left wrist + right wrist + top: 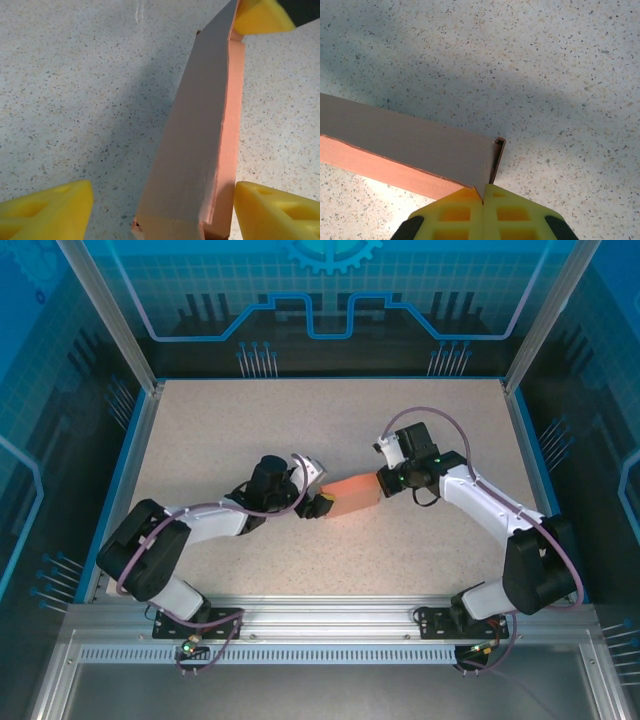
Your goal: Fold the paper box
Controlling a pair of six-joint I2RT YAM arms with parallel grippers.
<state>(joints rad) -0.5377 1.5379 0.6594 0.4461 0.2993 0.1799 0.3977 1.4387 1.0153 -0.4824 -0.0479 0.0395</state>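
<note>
Paper box (pixel 352 492), salmon cardboard: one end is pinched by the closed right tool (pixel 483 202); the other is straddled by the wide-spread left tool (pixel 162 212).

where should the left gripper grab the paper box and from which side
Grip the paper box at its free end, across the two broad faces, coming in endwise, opposite the right gripper that pinches the far end. It is a box with some depth, held tilted, so the broad faces give the flattest contact. The open left gripper straddles that end.
</note>
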